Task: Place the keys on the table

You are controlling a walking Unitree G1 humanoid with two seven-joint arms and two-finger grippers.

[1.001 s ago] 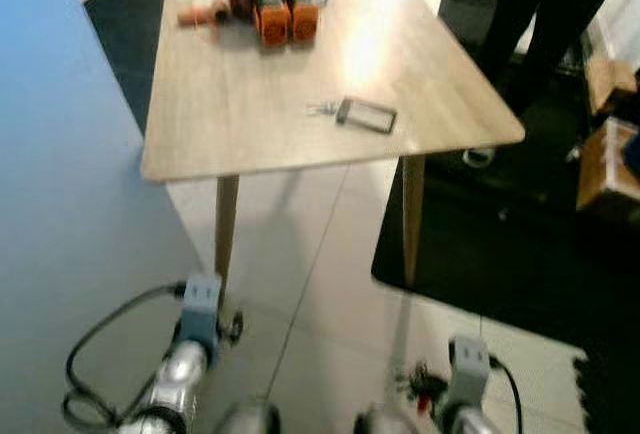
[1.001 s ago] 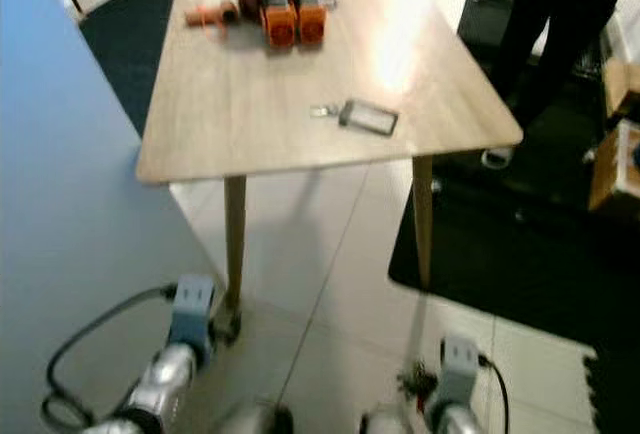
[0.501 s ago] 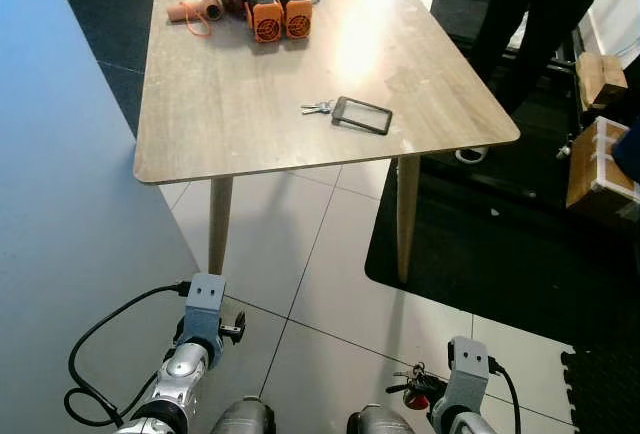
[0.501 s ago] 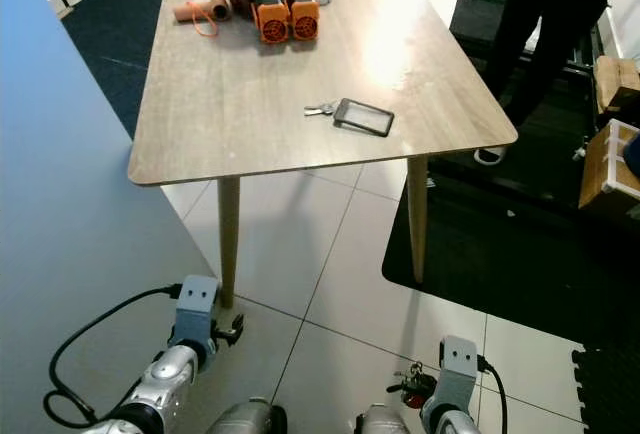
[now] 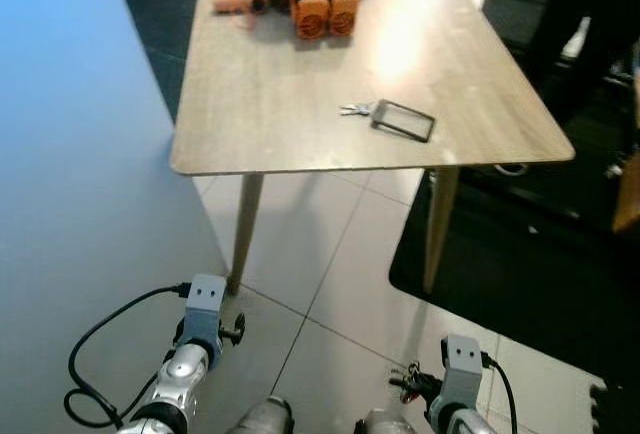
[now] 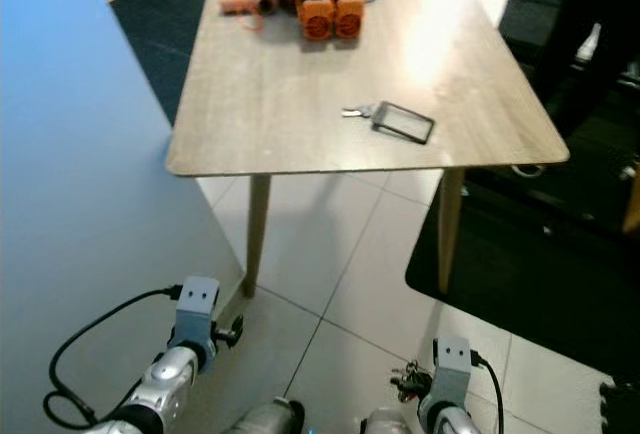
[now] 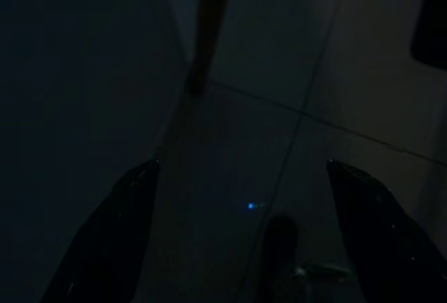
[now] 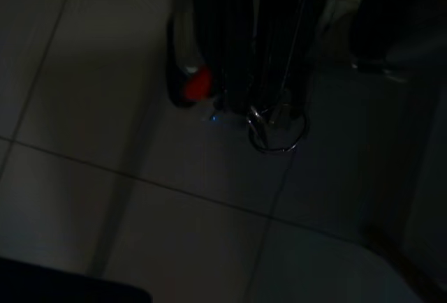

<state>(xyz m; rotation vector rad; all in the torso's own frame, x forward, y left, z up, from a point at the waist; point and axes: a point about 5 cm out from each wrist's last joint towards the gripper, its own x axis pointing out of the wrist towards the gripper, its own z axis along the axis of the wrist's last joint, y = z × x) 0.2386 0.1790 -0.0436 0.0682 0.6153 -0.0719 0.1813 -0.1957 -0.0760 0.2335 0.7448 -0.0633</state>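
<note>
My right gripper (image 8: 241,100) hangs low over the tiled floor, shut on a bunch of keys (image 5: 408,386). In the right wrist view a metal key ring (image 8: 278,123) and a red tag (image 8: 198,84) dangle at its fingertips. The wooden table (image 5: 280,104) stands ahead and well above that gripper. On its near right part lie a second small set of keys (image 5: 352,109) and a black-framed card holder (image 5: 402,120). My left gripper (image 7: 242,170) hangs idle near the floor by a table leg (image 5: 243,229), open with nothing between its fingers.
A blue wall (image 5: 70,154) runs along the left. At the table's far end stand two orange objects (image 5: 326,14), a jar and small clutter. A black mat (image 5: 520,254) lies under the table's right side, where a person's dark legs (image 5: 590,14) stand.
The whole picture has shifted right and sharpened as the camera moved. Both arms still hang low, and the keys stay in the right gripper.
</note>
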